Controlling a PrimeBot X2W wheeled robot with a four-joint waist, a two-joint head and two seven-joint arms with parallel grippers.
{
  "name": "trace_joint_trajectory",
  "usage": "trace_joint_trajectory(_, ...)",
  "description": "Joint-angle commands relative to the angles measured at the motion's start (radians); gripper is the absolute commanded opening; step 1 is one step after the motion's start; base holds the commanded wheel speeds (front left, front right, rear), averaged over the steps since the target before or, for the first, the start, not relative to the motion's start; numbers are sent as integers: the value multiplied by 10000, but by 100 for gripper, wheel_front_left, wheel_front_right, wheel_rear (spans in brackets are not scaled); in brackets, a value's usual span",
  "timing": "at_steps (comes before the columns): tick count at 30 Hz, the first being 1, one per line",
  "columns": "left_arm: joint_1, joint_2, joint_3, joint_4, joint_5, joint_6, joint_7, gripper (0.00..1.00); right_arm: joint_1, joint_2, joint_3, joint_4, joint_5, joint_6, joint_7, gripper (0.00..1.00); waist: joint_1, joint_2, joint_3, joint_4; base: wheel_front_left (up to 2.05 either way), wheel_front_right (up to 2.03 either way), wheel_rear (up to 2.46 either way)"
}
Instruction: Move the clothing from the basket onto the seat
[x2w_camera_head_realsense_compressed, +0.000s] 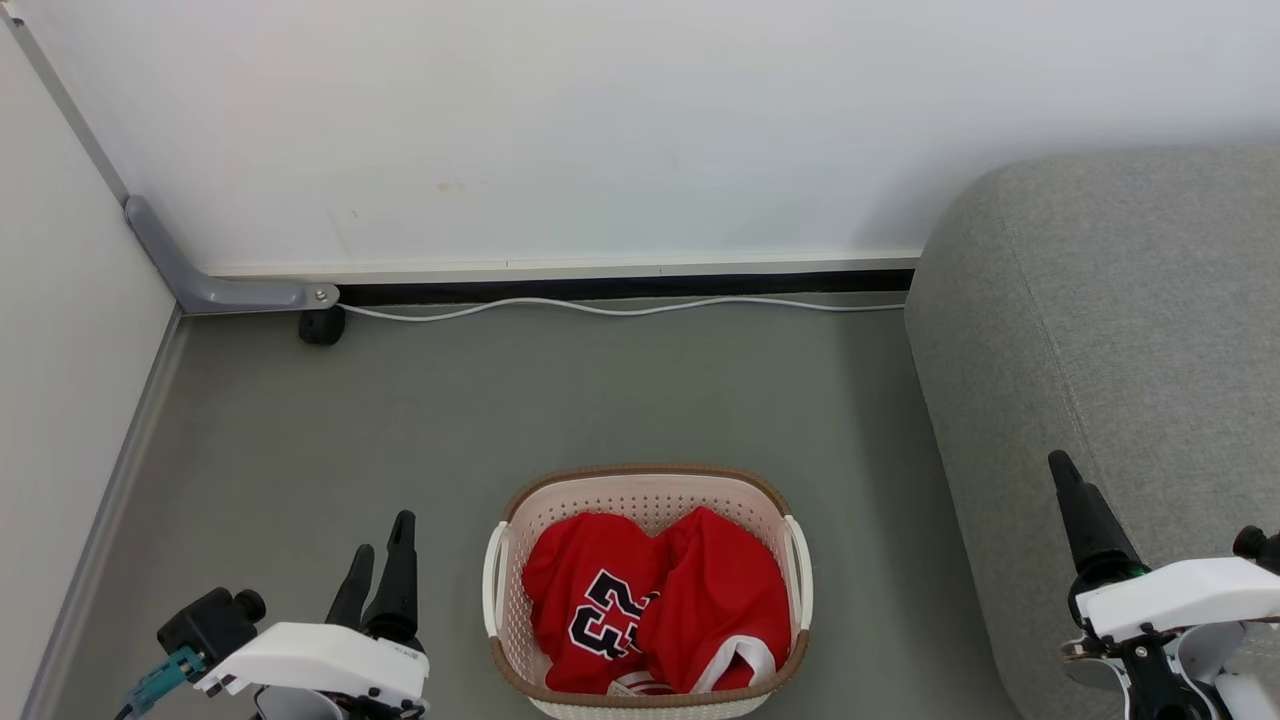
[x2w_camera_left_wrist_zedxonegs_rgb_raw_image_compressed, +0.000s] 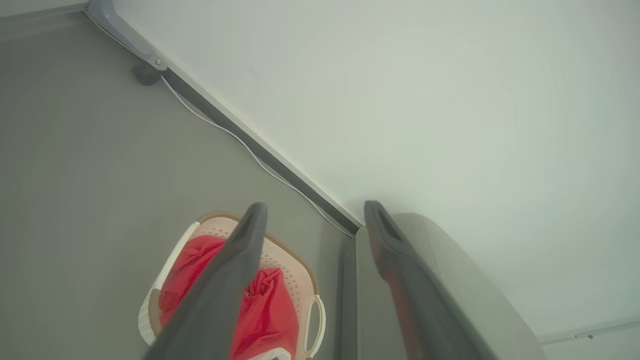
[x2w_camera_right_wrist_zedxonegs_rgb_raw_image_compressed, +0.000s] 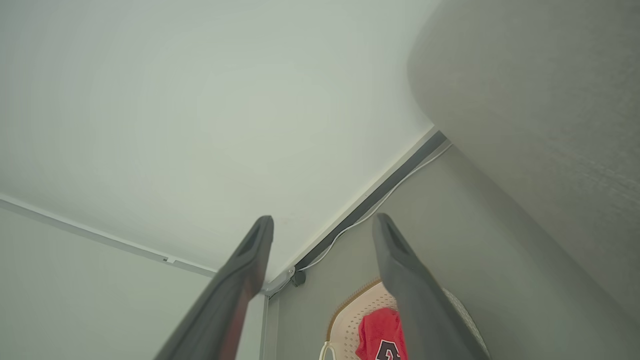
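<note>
Left gripper (x2w_camera_head_realsense_compressed: 382, 540) and right gripper (x2w_camera_right_wrist_zedxonegs_rgb_raw_image_compressed: 324, 222): wide open, empty. Bunched clothing (x2w_camera_head_realsense_compressed: 660, 600) may snag and lift the basket (x2w_camera_head_realsense_compressed: 650, 485), or fall short of the seat (x2w_camera_head_realsense_compressed: 1120, 320) at right.

Between your left pincer (x2w_camera_head_realsense_compressed: 383, 535) and your right pincer (x2w_camera_right_wrist_zedxonegs_rgb_raw_image_compressed: 324, 221), the basket (x2w_camera_head_realsense_compressed: 640, 497) is perforated cream plastic, faintly glossy. The clothing (x2w_camera_head_realsense_compressed: 700, 590) in it is soft, matt red cloth. Beside your right pincer, the seat (x2w_camera_head_realsense_compressed: 1100, 300) is coarse grey woven fabric. Below both pincers, the floor (x2w_camera_head_realsense_compressed: 400, 420) looks smooth and matt.
</note>
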Motion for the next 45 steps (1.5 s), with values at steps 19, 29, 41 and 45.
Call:
trace_joint_trajectory(19, -820, 327, -512, -486, 2827, 798, -665, 100, -711, -593, 275, -574, -2352, 55, -681, 100, -1, 0, 80, -52, 0, 0, 0)
trace_joint_trajectory(29, -967, 373, -749, -596, 4046, 1150, -960, 100, -903, -832, 499, -501, -3247, 59, -976, 100, -1, 0, 155, -76, 0, 0, 0)
trace_joint_trajectory(41, -1055, 428, -988, -524, 5405, 1445, -1283, 100, -1219, -1220, 1206, 112, -4047, 63, -1299, 100, -1, 0, 147, -70, 0, 0, 0)
trace_joint_trajectory(45, -1110, 445, -1037, -466, 5864, 1525, -1399, 100, -1364, -1357, 1498, 373, -4314, 65, -1415, 100, -1, 0, 144, -66, 0, 0, 0)
